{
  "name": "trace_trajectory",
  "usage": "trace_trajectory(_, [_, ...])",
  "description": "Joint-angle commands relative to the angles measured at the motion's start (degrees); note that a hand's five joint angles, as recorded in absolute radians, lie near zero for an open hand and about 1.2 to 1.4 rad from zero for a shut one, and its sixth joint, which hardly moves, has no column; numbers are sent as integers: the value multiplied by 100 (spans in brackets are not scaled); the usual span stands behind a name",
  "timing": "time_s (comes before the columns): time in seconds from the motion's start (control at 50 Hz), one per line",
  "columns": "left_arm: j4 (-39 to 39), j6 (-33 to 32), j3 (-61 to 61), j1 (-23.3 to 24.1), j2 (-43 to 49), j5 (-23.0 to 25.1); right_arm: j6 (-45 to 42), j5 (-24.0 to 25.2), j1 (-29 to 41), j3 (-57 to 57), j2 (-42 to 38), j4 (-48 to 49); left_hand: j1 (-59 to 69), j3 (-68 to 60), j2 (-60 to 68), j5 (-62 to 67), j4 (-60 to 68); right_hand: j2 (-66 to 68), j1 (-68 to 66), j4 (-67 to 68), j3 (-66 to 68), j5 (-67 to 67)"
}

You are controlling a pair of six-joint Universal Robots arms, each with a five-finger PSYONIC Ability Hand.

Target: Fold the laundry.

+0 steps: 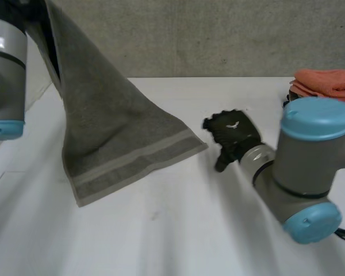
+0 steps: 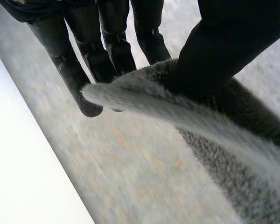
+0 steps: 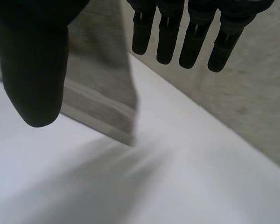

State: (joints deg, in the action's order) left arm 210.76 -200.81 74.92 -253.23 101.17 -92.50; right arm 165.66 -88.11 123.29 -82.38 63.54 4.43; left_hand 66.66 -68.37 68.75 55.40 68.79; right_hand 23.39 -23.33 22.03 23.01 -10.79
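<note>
Towel (image 1: 112,135) hangs limp and soft, top pinched in left hand (image 2: 224,46); right hand (image 1: 234,133), fingers straight, hovers beside its free lower corner, the likely hold.

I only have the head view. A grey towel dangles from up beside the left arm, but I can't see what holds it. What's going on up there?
Observer: The left robot hand has the grey towel by its edge, pinched between thumb and fingers.
Operator: And the right robot hand, near the towel's low corner, is it grabbing anything?
Observer: No. Its wrist view shows the fingers straight and spread away from the thumb, with nothing between them. The towel's banded corner hangs beyond its fingertips.
</note>
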Motion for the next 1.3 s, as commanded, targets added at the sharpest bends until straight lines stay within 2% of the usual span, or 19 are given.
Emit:
trace_trajectory(0.02, [-395, 33, -74, 159, -862, 206, 1660, -31, 599, 669, -658, 40, 1334, -1163, 1125, 1460, 1121, -488, 482, -352, -450, 228])
trace_trajectory(0.12, [-518, 42, -109, 414, -1345, 294, 2619, -14, 819, 1153, -1098, 5, 1334, -1163, 1125, 1460, 1121, -742, 736, -606, -704, 482])
trace_trajectory(0.2, [-527, 33, -162, 730, -1522, 303, 2831, 39, 1056, 1531, -1397, 22, 1334, -1163, 1125, 1460, 1121, -1339, 1333, -1203, -1301, 1079])
trace_trajectory(0.3, [-580, 33, -346, 1187, -1741, 294, 3067, 30, 1346, 2276, -2037, 14, 1334, -1163, 1125, 1460, 1121, -1339, 1333, -1203, -1301, 1079])
trace_trajectory(0.44, [-588, 33, -487, 1496, -1759, 259, 3692, 135, 1557, 2955, -2451, 40, 1334, -1163, 1125, 1460, 1121, -1132, 1126, -996, -1094, 871])
trace_trajectory(0.52, [-588, 33, -487, 1513, -1724, 241, 4026, 268, 1628, 3087, -2566, 102, 1334, -1163, 1125, 1460, 1121, 3737, -3743, 3873, 3775, -3997])
trace_trajectory(0.54, [-588, 33, -478, 1505, -1698, 233, 4070, 250, 1593, 3078, -2566, 93, 1334, -1163, 1125, 1460, 1121, 5642, -5647, 5777, 5680, -5902])
trace_trajectory(0.6, [-588, 24, -469, 1505, -1671, 224, 4018, 206, 1558, 2999, -2487, 84, 1334, -1163, 1125, 1460, 1121, 5661, -5667, 5797, 5699, -5921])
trace_trajectory(0.68, [-641, -2, -382, 1487, -1662, 136, 3501, 145, 1242, 2824, -2207, -83, 1334, -1163, 1125, 1460, 1121, 5661, -5667, 5797, 5699, -5921])
trace_trajectory(0.7, [-720, -2, -312, 1461, -1662, 110, 3038, 145, 902, 2771, -1875, -205, 1334, -1163, 1125, 1460, 1121, 5661, -5667, 5797, 5699, -5921])
trace_trajectory(0.78, [-1018, -11, 91, 1312, -1715, 101, 1729, 127, -30, 2727, -1389, -408, 1334, -1163, 1125, 1460, 1121, 5661, -5667, 5797, 5699, -5921])
trace_trajectory(0.9, [-1370, -11, 1076, 908, -1785, 109, 354, 162, -279, 2999, -1309, -426, 1334, -1163, 1125, 1460, 1121, 5661, -5667, 5797, 5699, -5921])
trace_trajectory(1.0, [-1459, -11, 2261, 582, -1838, 118, -410, 320, -499, 3201, -1633, -391, 1334, -1163, 1125, 1460, 1121, 5661, -5667, 5797, 5699, -5921])
trace_trajectory(1.1, [-1432, 33, 3080, 564, -1645, 127, -991, 671, -569, 3535, -2310, -382, 1334, -1163, 1125, 1460, 1121, 5661, -5667, 5797, 5699, -5921])
trace_trajectory(1.2, [-1467, 68, 3380, 608, -1136, 74, -1431, 777, -578, 3623, -2820, -364, 1334, -1163, 1125, 1460, 1121, 5661, -5667, 5797, 5699, -5921])
trace_trajectory(1.22, [-1476, 77, 3389, 617, -1074, 74, -1492, 777, -578, 3623, -2856, -364, 1334, -1163, 1125, 1460, 1121, 5450, -5456, 5586, 5488, -5710])
trace_trajectory(1.24, [-1476, 77, 3389, 626, -987, 66, -1606, 751, -578, 3606, -2891, -329, 1334, -1163, 1125, 1460, 1121, 2351, -2357, 2487, 2389, -2611])
trace_trajectory(1.28, [-1476, 77, 3389, 626, -951, 74, -1686, 742, -578, 3553, -2848, -294, 1334, -1163, 1125, 1460, 1121, -1263, 1257, -1127, -1225, 1003])
trace_trajectory(1.3, [-1476, 77, 3389, 626, -950, 74, -1695, 742, -578, 3527, -2812, -285, 1334, -1163, 1125, 1460, 1121, -1339, 1333, -1203, -1301, 1079])
